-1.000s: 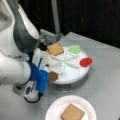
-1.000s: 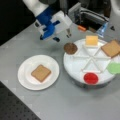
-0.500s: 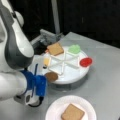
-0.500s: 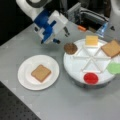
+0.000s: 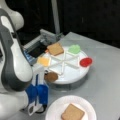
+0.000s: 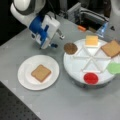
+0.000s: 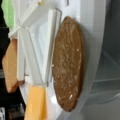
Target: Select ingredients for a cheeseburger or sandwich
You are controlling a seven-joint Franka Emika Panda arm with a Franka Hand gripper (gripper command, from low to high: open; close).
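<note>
Tool (image 6: 60, 37) near round speckled brown patty (image 6: 70, 48); state unclear; bread square (image 6: 41, 73) on plate (image 6: 25, 82).

1 bread square (image 6: 41, 73) on plate; patty (image 6: 70, 48), cheese (image 6: 91, 40), 2nd bread (image 6: 111, 48) in tray.

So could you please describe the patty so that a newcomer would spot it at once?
Find the round white divided tray beside the paper plate. The patty lies at the tray's rim nearest the tool: the only dark brown round piece.
</note>
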